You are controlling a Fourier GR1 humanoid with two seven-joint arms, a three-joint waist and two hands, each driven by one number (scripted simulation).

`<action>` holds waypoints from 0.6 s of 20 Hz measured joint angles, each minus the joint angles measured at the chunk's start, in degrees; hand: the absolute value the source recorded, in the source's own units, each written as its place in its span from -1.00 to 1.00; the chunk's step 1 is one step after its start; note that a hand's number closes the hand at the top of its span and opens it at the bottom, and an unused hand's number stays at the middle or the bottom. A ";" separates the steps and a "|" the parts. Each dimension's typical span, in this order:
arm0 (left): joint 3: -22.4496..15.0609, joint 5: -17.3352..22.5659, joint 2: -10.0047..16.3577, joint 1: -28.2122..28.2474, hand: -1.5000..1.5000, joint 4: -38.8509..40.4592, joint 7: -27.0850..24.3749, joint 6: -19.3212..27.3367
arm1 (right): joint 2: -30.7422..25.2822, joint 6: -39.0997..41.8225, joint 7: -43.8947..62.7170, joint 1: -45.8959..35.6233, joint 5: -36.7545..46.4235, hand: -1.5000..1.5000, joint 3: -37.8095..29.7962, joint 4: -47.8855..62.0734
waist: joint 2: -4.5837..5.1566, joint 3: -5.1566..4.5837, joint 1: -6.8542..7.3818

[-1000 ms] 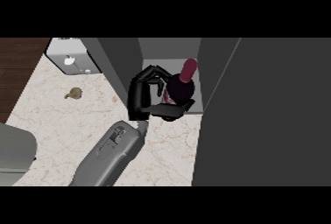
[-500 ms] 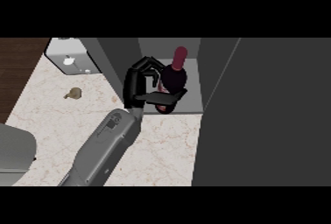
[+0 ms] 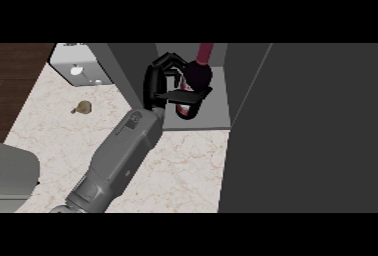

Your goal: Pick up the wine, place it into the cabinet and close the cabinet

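A dark red wine bottle (image 3: 199,74) stands tilted inside the open cabinet (image 3: 214,119), its neck pointing toward the back. My left hand (image 3: 154,84) is shut on it, fingers curled round the far side and the thumb across the lower body. The bottle's base sits just above the cabinet's grey floor; I cannot tell if it touches. The grey forearm (image 3: 122,150) runs in from the lower left. My right hand does not show.
The cabinet's open door (image 3: 310,130) is a big dark panel filling the right side. A white box-shaped appliance (image 3: 77,65) stands at the back left, a small brown object (image 3: 83,107) lies on the marble counter, and a grey rounded thing (image 3: 15,172) sits at the left edge.
My left hand has carried the bottle farther back into the cabinet, and the forearm has stretched out after it.
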 measured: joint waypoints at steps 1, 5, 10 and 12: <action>0.24 0.55 -0.02 -1.04 1.00 1.58 -0.71 0.07 | 0.19 0.06 -0.14 0.17 -0.01 -1.00 0.36 0.01 | 0.04 0.00 -0.18; 0.71 0.76 -0.10 -4.57 1.00 6.13 -3.87 1.63 | 0.25 0.07 0.23 -0.48 -0.23 -1.00 0.16 0.05 | 0.15 0.00 -0.67; 3.63 0.09 0.27 -8.66 1.00 12.47 -8.09 1.55 | 0.60 -0.38 0.97 -1.70 -0.12 -1.00 0.95 0.28 | 0.27 -0.02 -0.67; 4.97 -0.09 0.34 -10.14 1.00 15.04 -9.72 1.27 | 0.67 -0.37 0.88 -1.79 -0.06 -1.00 1.18 0.36 | 0.32 -0.01 -0.76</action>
